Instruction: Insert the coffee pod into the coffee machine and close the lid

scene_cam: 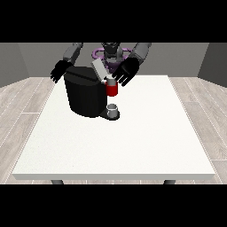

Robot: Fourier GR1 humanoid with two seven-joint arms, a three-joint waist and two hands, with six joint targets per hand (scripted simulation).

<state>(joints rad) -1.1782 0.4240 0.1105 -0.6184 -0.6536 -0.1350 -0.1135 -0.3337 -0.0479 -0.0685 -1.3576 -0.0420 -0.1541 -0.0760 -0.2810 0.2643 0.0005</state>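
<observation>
The black coffee machine (85, 95) stands at the table's back left. Its grey lid (99, 69) is tilted up and open. A red pod holder (111, 90) sticks out at the machine's front, above a small grey cup (113, 110) on the machine's base. A small pale piece (109, 81), possibly the coffee pod, sits on top of the red holder. The hand at the view's right (125, 71) hovers just right of the lid and over the holder, fingers spread. The hand at the view's left (59, 71) hangs behind the machine's left edge, fingers straight, holding nothing.
The white table (133, 142) stretches wide in front of and to the right of the machine. Its front edge (115, 176) lies near the camera. A wooden floor surrounds it.
</observation>
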